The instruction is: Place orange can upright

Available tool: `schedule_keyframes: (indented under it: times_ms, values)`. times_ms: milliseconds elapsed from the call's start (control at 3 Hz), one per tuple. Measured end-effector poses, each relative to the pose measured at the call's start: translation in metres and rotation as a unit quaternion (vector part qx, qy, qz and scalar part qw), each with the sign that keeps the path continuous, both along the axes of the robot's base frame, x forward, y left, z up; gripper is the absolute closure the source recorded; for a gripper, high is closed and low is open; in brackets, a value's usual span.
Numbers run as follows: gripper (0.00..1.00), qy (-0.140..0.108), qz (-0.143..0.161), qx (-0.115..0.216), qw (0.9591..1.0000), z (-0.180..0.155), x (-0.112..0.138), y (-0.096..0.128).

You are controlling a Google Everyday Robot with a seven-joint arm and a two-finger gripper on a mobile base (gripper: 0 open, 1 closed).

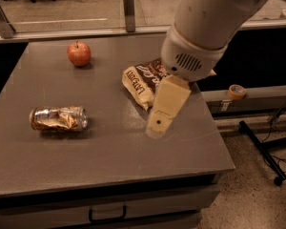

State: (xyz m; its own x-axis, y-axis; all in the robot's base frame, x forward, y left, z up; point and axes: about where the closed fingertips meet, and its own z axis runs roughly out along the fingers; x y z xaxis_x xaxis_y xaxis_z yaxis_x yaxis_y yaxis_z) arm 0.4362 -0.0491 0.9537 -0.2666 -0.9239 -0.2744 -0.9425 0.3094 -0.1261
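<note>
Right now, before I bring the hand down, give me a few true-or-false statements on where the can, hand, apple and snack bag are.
1. The orange can lies on its side on the table. True.
2. The hand is holding the can. False: it hangs over the table to the right of the can in the camera view, apart from it and close to the snack bag.
3. The apple sits nearer the table's far edge than the can. True.
4. The snack bag lies between the apple and the can. False: it lies to the right of both, partly hidden by the arm.
</note>
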Motion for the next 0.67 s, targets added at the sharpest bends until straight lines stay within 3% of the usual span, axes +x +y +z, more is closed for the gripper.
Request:
schedule_keyframes:
  times_ms: [333,667]
  values:
    - [0.0,-0.015,0.003,0.004,0.9999,-0.0066,-0.0041,0.0617]
    - [0.0,-0.019,-0.006,0.009,0.9998,-0.0014,-0.0067,0.0666]
